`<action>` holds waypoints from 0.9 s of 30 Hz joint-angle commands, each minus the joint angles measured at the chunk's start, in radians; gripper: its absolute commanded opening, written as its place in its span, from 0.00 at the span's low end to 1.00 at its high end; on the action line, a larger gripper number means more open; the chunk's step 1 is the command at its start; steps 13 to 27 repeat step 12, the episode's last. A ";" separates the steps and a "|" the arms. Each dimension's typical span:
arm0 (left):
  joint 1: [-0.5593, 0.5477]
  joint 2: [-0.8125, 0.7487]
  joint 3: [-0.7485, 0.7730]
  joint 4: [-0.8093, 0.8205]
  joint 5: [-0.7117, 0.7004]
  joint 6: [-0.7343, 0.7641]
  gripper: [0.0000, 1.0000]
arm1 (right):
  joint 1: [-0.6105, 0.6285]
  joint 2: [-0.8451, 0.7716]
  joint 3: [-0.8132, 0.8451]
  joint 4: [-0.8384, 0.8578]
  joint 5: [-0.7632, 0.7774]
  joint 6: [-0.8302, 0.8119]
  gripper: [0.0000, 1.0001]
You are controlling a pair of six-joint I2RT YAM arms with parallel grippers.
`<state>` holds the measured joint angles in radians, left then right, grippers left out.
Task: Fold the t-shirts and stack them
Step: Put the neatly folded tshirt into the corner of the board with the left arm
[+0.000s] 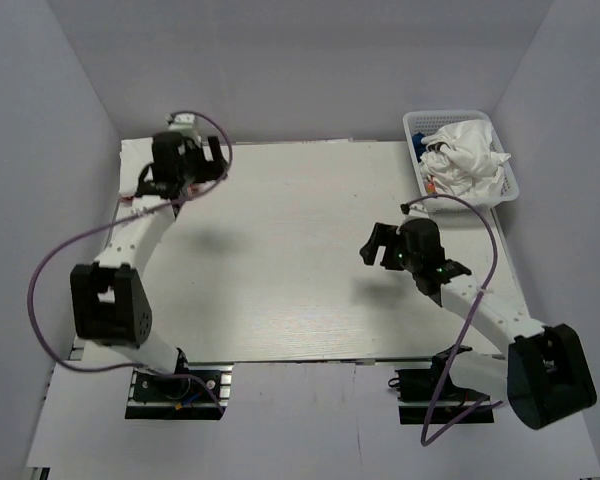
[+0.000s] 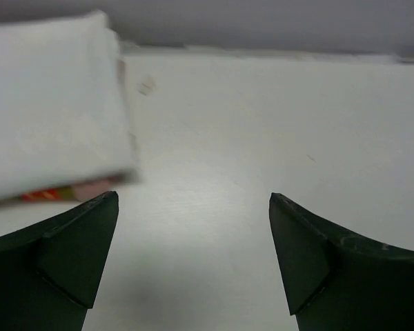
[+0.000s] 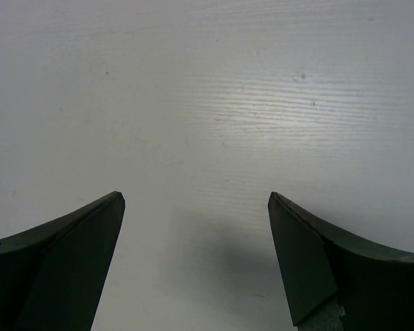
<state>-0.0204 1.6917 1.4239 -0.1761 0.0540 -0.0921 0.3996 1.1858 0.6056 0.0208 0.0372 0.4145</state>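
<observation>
t-shirts (image 1: 465, 158) lie crumpled in the basket (image 1: 412, 128) at the table's (image 1: 310, 250) far right corner, beyond the right arm (image 1: 475, 300), the nearer one; both arms' jaws stand released, the left beside a folded shirt (image 2: 55, 103).

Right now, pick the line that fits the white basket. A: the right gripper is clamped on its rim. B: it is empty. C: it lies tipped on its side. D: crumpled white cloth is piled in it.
D: the basket at the far right stands upright with crumpled white cloth bunched inside, and the right gripper hangs open, apart from it.
</observation>
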 commanded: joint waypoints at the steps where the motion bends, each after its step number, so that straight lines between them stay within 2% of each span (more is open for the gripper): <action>1: -0.097 -0.197 -0.267 0.046 0.033 -0.204 1.00 | 0.001 -0.077 -0.070 0.102 -0.029 0.050 0.90; 3: -0.179 -0.320 -0.444 0.072 0.050 -0.271 1.00 | -0.004 -0.140 -0.122 0.140 -0.029 0.052 0.90; 5: -0.246 -0.378 -0.534 0.090 0.070 -0.297 1.00 | -0.001 -0.181 -0.139 0.143 -0.014 0.050 0.90; 9: -0.363 -0.424 -0.568 -0.081 0.005 -0.326 1.00 | 0.001 -0.239 -0.185 0.128 0.029 0.035 0.90; 10: -0.404 -0.461 -0.604 -0.062 0.015 -0.342 1.00 | -0.001 -0.253 -0.194 0.148 0.049 0.035 0.90; 12: -0.426 -0.500 -0.619 -0.039 0.046 -0.351 1.00 | -0.002 -0.268 -0.228 0.183 0.047 0.041 0.90; 27: -0.426 -0.500 -0.619 -0.039 0.046 -0.351 1.00 | -0.002 -0.268 -0.228 0.183 0.047 0.041 0.90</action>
